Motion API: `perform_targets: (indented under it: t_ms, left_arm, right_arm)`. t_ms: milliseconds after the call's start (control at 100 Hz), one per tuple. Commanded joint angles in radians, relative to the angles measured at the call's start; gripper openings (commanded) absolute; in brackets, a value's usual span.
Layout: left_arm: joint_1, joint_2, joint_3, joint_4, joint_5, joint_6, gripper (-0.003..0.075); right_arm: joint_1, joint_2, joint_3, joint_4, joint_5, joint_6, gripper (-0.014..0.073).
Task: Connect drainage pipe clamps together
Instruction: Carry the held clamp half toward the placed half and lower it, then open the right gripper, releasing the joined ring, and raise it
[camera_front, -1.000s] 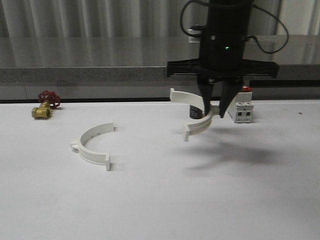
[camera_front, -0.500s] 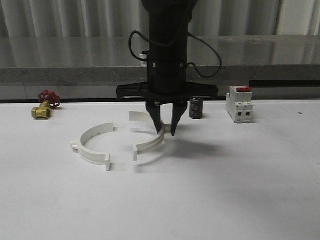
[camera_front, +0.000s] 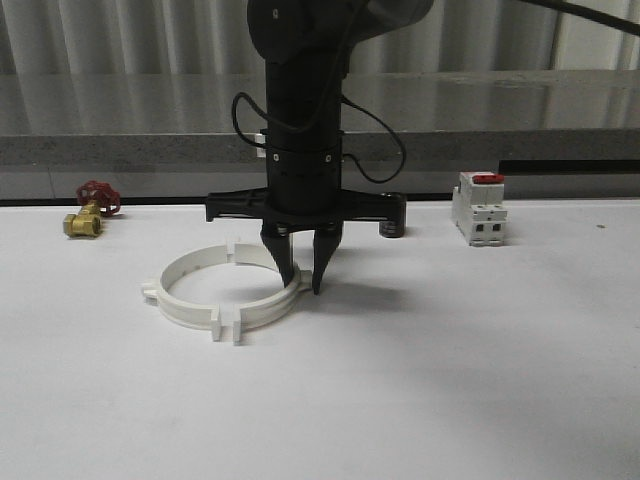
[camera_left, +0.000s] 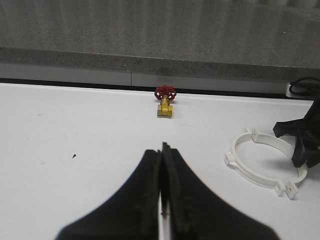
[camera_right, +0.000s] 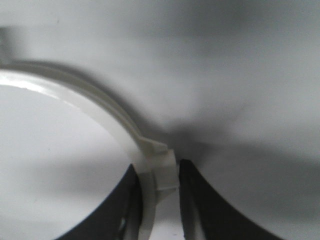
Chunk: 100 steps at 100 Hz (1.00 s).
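The two white drainage pipe clamps lie on the white table as a ring. The left half (camera_front: 175, 290) and the right half (camera_front: 265, 312) nearly meet at their end tabs, front and back. My right gripper (camera_front: 304, 287) points straight down at the ring's right side, shut on the right half. In the right wrist view this clamp's band (camera_right: 100, 107) curves away and its small lug sits between the gripper's (camera_right: 160, 168) two black fingers. The ring (camera_left: 250, 172) also appears in the left wrist view. My left gripper (camera_left: 162, 147) is shut and holds nothing, well away from the ring.
A brass valve with a red handwheel (camera_front: 88, 212) lies at the far left near the back edge. A white boxy switch with a red top (camera_front: 480, 208) stands at the back right. A black cylinder (camera_front: 392, 225) peeks out behind the right gripper. A grey ledge bounds the table's rear.
My right gripper has carried the right clamp half leftward and down from near the switch. Its end tabs now nearly meet those of the left half, almost closing the ring.
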<state>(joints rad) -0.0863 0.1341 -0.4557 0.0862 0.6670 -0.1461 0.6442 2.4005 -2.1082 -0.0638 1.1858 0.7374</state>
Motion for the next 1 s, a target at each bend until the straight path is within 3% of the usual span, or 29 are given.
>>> perform_targets:
  t_ms: [0, 300, 490, 610, 700, 990]
  left_arm:
    - [0.002, 0.012, -0.026, 0.004, -0.083, -0.008, -0.0021]
    - [0.002, 0.012, -0.026, 0.004, -0.083, -0.008, -0.0021]
    - [0.002, 0.012, -0.026, 0.004, -0.083, -0.008, -0.0021]
    - [0.002, 0.012, -0.026, 0.004, -0.083, -0.008, -0.0021]
    - [0.002, 0.012, -0.026, 0.004, -0.083, -0.008, -0.0021]
    - [0.002, 0.012, -0.026, 0.004, -0.083, -0.008, -0.0021]
  right_arm:
    - [0.003, -0.064, -0.033, 0.000, -0.002, 0.019, -0.0013]
    - [0.005, -0.064, -0.033, 0.001, -0.009, 0.074, 0.0019]
    - [0.005, -0.064, -0.033, 0.001, -0.019, 0.074, 0.0153]
    - [0.005, -0.064, -0.033, 0.001, -0.025, 0.074, 0.0307]
    - [0.005, -0.064, -0.033, 0.001, -0.026, 0.074, 0.0376]
    - [0.005, -0.097, -0.033, 0.006, -0.011, 0.060, 0.0379]
